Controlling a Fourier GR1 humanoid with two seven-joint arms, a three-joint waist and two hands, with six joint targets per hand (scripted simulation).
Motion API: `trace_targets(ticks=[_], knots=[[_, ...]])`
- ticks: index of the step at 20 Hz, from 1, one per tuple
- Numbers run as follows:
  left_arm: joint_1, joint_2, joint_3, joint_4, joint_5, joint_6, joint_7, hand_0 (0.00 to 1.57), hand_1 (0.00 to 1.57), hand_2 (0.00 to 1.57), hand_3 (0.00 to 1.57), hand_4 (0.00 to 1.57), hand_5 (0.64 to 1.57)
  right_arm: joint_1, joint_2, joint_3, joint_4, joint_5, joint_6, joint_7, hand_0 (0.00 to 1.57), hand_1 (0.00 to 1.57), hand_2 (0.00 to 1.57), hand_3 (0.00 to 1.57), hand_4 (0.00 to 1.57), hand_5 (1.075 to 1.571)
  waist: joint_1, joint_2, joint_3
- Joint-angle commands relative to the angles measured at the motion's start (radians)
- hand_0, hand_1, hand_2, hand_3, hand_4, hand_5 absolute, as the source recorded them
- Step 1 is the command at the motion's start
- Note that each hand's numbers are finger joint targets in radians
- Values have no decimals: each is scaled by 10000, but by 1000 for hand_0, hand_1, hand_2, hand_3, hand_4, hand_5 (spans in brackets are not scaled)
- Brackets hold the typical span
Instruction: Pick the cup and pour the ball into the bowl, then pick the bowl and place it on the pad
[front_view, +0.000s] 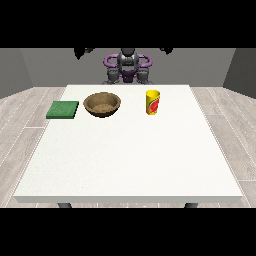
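Note:
A yellow cup (153, 102) with a red label stands upright on the white table (130, 155), right of centre near the far edge. No ball shows; the cup's inside is hidden. A brown bowl (102, 104) sits to the cup's left, and a flat green pad (63, 109) lies further left near the table's edge. Both hands are raised high beside the robot, far from the objects: the hand at the view's left (82, 52) and the hand at the view's right (166, 50) show only as small dark shapes cut by the picture's top.
The robot's torso (128, 67) stands behind the table's far edge. A wide stretch of bare white tabletop lies between the objects and the near edge. Grey wood flooring surrounds the table.

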Motion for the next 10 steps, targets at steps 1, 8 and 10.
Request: trace_targets(ticks=[1, 8, 10], knots=[[483, -493, -1080, -844, 524, 710, -486, 0, 0, 0, 0, 0, 1525, -104, -59, -624, -245, -534, 7, -274, 0, 0, 0, 0, 0, 1567, 212, 201, 13], [-408, -186, -924, -1295, -404, 701, -851, 0, 0, 0, 0, 0, 1453, -952, 33, -485, -557, -379, -59, -408, 0, 0, 0, 0, 0, 1566, 149, 1965, 12], [-1045, -131, -813, -1516, -647, 912, -265, 0, 0, 0, 0, 0, 1402, -1192, 58, -496, 29, -273, 42, -990, 0, 0, 0, 0, 0, 1563, 300, 2315, 14]])
